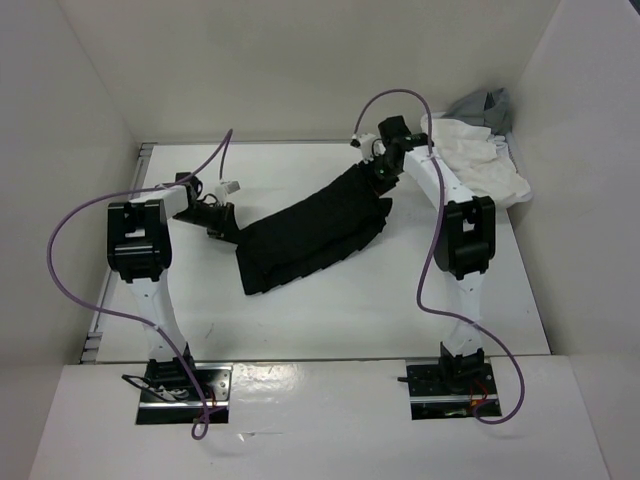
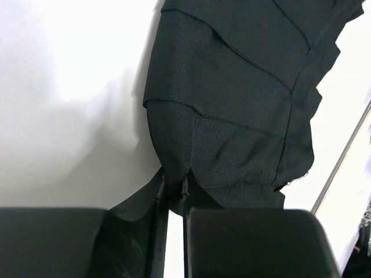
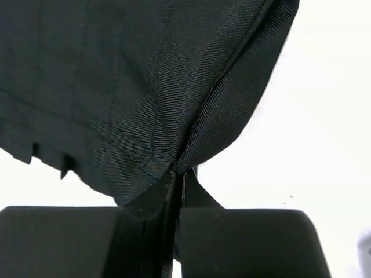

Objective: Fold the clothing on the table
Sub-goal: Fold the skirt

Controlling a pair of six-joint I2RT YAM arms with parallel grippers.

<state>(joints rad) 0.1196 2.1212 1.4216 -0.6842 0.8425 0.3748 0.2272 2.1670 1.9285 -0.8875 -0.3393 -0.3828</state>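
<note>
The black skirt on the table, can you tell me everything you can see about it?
The black skirt is soft, matte, finely woven cloth with pleats running along its length. It lies stretched in a slanted band across the white table, from the near left towards the far right. The left gripper pinches the edge at one end. The right gripper is shut on a folded corner at the other end, where the fabric bunches and curls over.

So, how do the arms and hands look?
The left arm and right arm have slim white links with boxy black joints. A purple cable loops along each. The left hand and right hand are black, with blocky fingers.
</note>
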